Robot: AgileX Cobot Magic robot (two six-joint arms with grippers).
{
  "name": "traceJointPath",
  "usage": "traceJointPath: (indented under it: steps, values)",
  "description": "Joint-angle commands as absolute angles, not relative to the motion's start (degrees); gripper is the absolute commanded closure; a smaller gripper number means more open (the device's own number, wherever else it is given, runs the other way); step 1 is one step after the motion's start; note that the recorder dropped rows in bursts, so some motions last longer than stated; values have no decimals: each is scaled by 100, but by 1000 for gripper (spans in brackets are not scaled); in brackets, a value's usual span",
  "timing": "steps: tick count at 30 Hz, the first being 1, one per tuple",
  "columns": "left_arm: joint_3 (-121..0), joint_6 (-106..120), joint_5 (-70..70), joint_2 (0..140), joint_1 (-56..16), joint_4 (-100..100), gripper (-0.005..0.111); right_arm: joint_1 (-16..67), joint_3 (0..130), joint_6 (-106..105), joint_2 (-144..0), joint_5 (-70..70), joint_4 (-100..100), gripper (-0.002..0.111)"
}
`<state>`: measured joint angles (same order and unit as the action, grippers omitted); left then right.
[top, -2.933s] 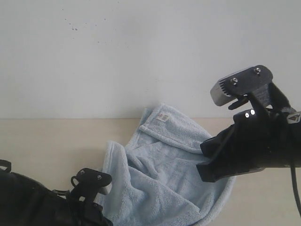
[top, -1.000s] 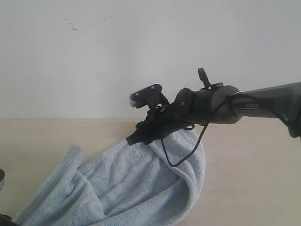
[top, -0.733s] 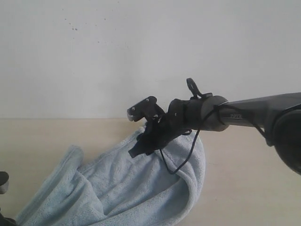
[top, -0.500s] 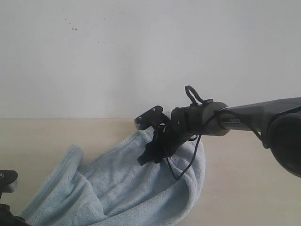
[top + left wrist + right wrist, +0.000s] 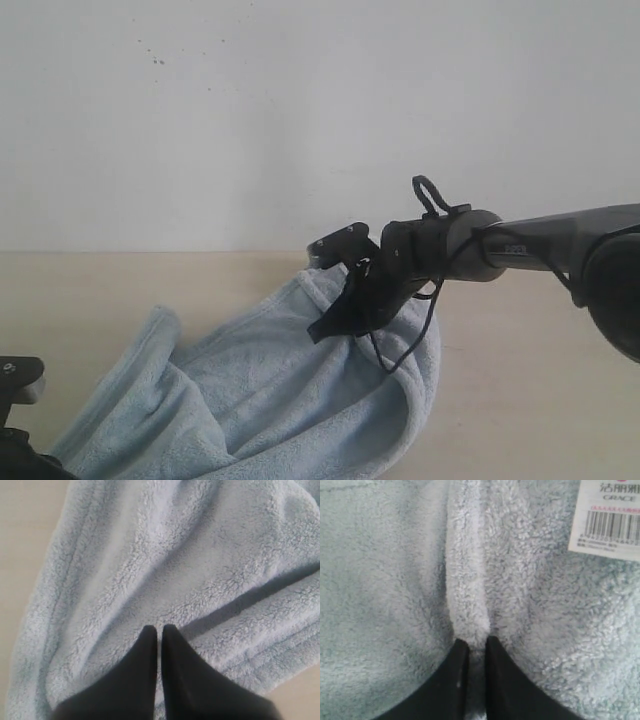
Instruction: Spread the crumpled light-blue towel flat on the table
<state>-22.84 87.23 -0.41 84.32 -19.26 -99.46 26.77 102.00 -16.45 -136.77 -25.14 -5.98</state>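
Observation:
The light-blue towel [image 5: 260, 390] lies crumpled in long folds on the beige table [image 5: 540, 400], running from the lower left up to the middle. My right gripper [image 5: 328, 330] reaches in from the right and presses on the towel's far edge. In the right wrist view that gripper [image 5: 477, 642] is shut on a raised ridge of the towel [image 5: 470, 580], near the white label [image 5: 610, 515]. My left gripper [image 5: 160, 628] has its fingers nearly together, just above the towel [image 5: 165, 555]. Only a bit of the left arm [image 5: 15, 372] shows in the exterior view.
A plain white wall [image 5: 300, 100] with a few dark specks rises behind the table. A black cable [image 5: 400, 340] loops under the right wrist above the towel. Bare table lies to the right of the towel and at the far left [image 5: 70, 290].
The right gripper came down onto the towel's far edge, shifted left and closed on a ridge of cloth. Less of the left arm is in view at the lower left.

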Motion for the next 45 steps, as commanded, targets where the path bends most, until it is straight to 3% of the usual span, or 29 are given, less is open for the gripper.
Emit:
traceJointPath:
  steps: [1,5,8,18,21,25,27,32,38,45]
  values:
    - [-2365,8749,127,8440,-1909,-9901,103,2625,10177,-1696,-13518,-2618,-1008,98]
    - [-2365,8749,203,8440,-1909,-9781,103,2625,10177,-2320,-13217,-2970,-1377,98]
    - [-2365,8749,203,8440,-1909,-9781,103,2625,10177,-2465,-13124,-3427,-1396,108]
    - [-2365,8749,301,8440,-1909,-9781,103,2450,10177,-2456,-13050,-3795,-1458,108]
    - [-2365,8749,328,8440,-1909,-9781,103,2450,10177,-2952,-13050,-3836,-1793,94]
    - [-2365,8749,328,8440,-1909,-9781,103,2460,10177,-3623,-13050,-3563,-2475,53]
    - [-2365,8749,447,8440,-1909,-9781,103,2460,10177,-3613,-13050,-3236,-2473,56]
    - [-2402,8812,598,8440,-1909,-9781,103,2471,10188,-3662,-13099,-2610,-2585,75]
    - [-2402,8812,606,8440,-1909,-9781,103,2530,10196,-3822,-13311,-2471,-2668,57]
    - [-2402,8812,611,8440,-1909,-9781,103,2884,10568,-4033,-13721,-2286,-2668,57]
